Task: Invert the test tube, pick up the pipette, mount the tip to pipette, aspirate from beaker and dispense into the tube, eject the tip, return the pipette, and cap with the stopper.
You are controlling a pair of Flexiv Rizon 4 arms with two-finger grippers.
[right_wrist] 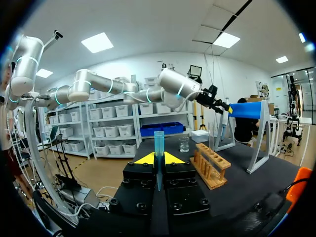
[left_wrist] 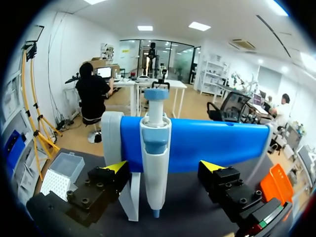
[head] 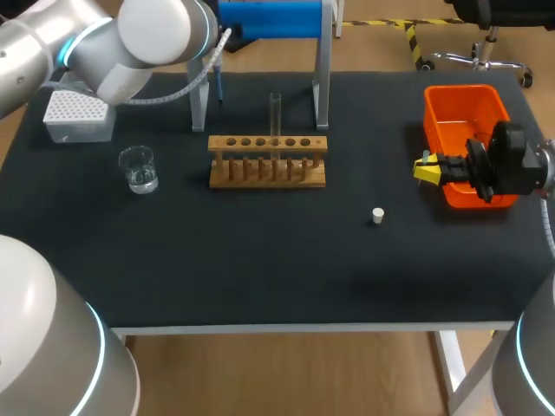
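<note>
1. The black table carries a blue stand at its far edge. The pipette hangs there, long axis vertical, nozzle down.
2. The left gripper faces the pipette, its fingers spread wide on either side without touching it.
3. The wooden rack holds the test tube upright.
4. The right gripper, at the orange bin, pinches a blue tip, wide end up.
5. The white stopper lies alone between rack and bin.
</note>
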